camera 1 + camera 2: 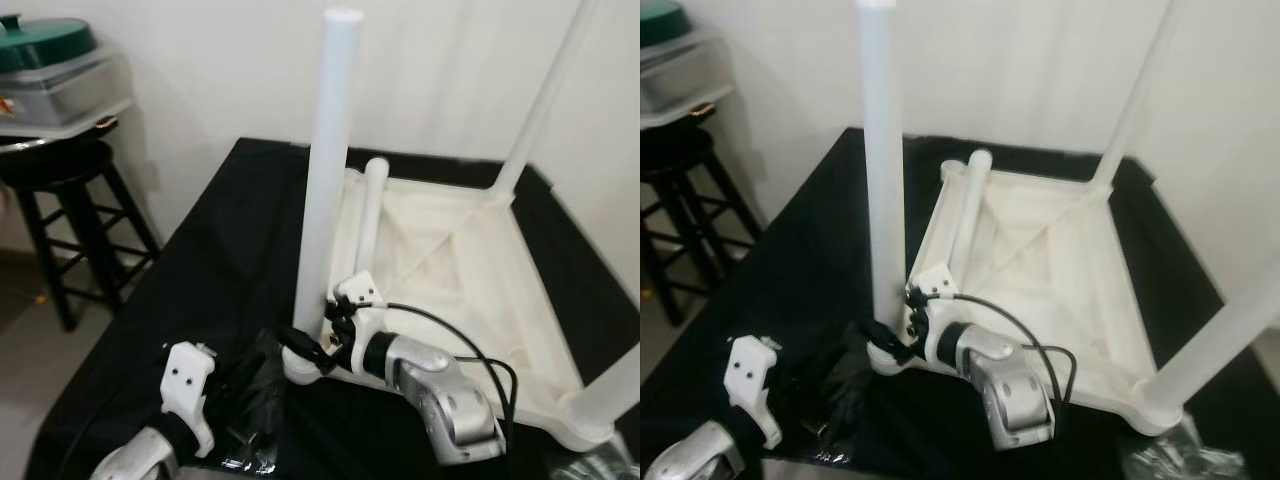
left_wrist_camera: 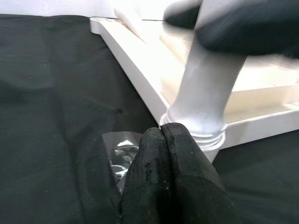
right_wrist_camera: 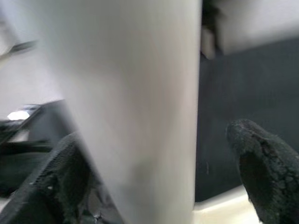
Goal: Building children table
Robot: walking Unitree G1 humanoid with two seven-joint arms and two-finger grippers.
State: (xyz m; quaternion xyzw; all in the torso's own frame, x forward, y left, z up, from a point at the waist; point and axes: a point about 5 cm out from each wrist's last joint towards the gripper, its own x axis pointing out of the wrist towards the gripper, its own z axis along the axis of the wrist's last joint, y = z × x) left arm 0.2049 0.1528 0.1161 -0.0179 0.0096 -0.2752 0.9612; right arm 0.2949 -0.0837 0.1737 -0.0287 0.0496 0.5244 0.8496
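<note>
A white children's table (image 1: 520,300) lies upside down on a black cloth. One white leg (image 1: 328,170) stands upright in its near left corner socket (image 1: 303,365). My right gripper (image 1: 303,342) is at the base of this leg, open, with a finger on each side; in the right wrist view one finger (image 3: 261,172) stands clear of the leg (image 3: 140,107). A loose leg (image 1: 368,215) lies on the table's underside. Two more legs stand at the far right (image 1: 545,95) and near right (image 1: 612,392) corners. My left gripper (image 2: 163,137) is shut and empty, low beside the socket (image 2: 198,133).
Clear plastic wrap (image 1: 245,405) lies on the black cloth (image 1: 200,270) by my left gripper. A black stool (image 1: 70,200) carrying a grey bin with a green lid (image 1: 45,60) stands to the left. More crumpled plastic (image 1: 1185,462) lies at the near right.
</note>
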